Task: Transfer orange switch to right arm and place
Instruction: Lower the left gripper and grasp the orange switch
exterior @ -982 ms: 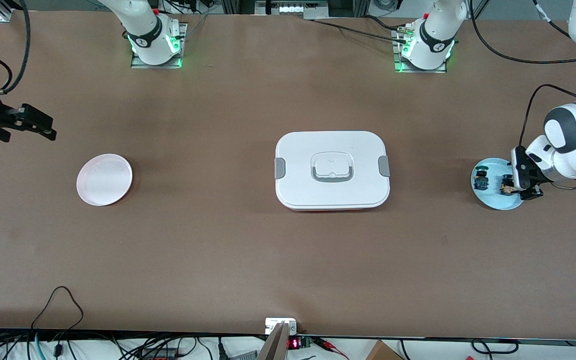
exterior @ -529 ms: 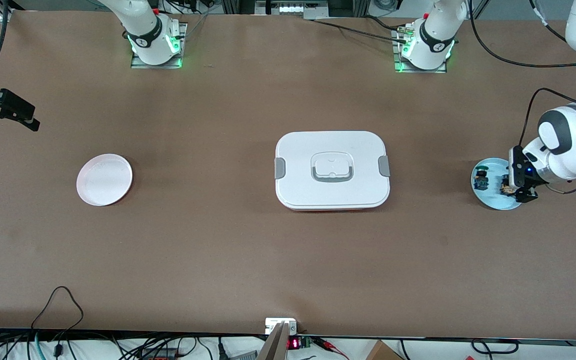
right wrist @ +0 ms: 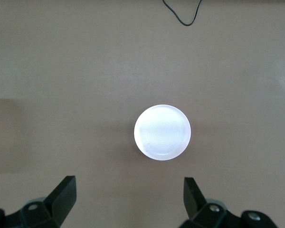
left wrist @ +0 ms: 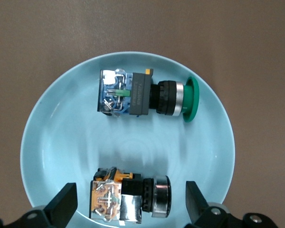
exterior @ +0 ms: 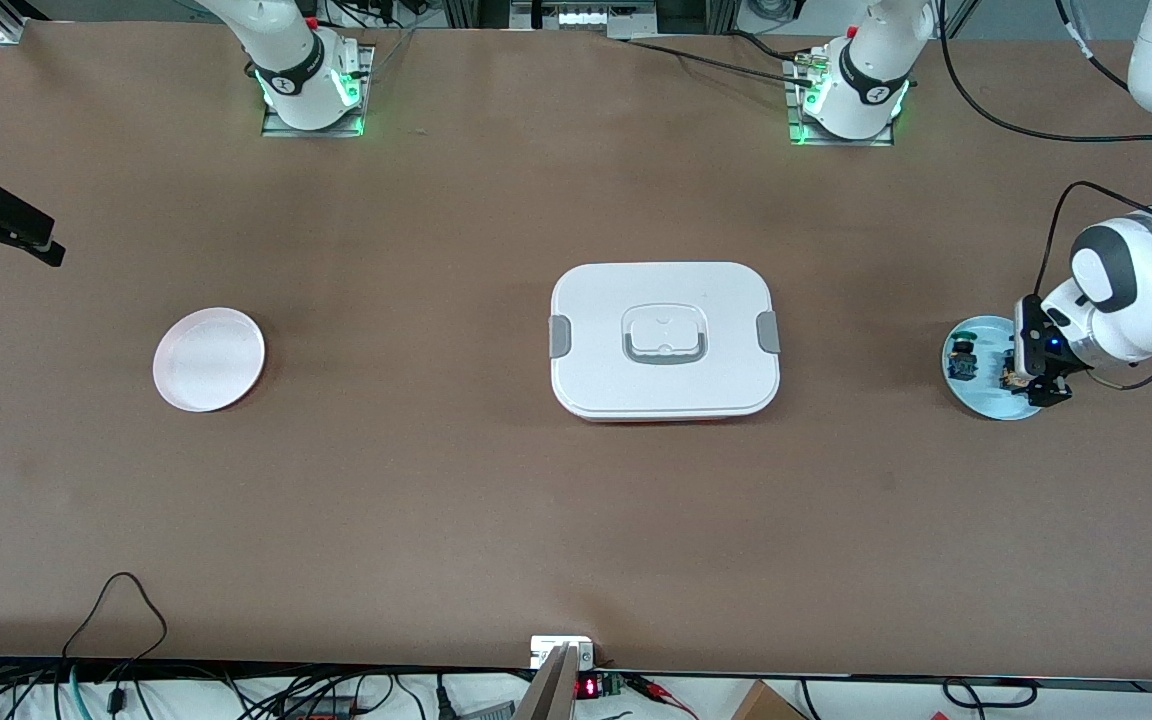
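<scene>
You'll find nothing readable here; the small red display point(exterior: 587, 687) at the frame's bottom edge is illegible

Left tool point(left wrist: 130, 209) low, fingers spread wide; right tool point(right wrist: 129, 202) high, fingers likewise apart.

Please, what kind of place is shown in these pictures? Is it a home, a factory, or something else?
Most likely a robotics lab or test bench. Two arms are bolted by their bases to a brown table, loose cables run along its edge, and only a few test things lie on it, such as a light blue plate holding two push-button switches.
</scene>
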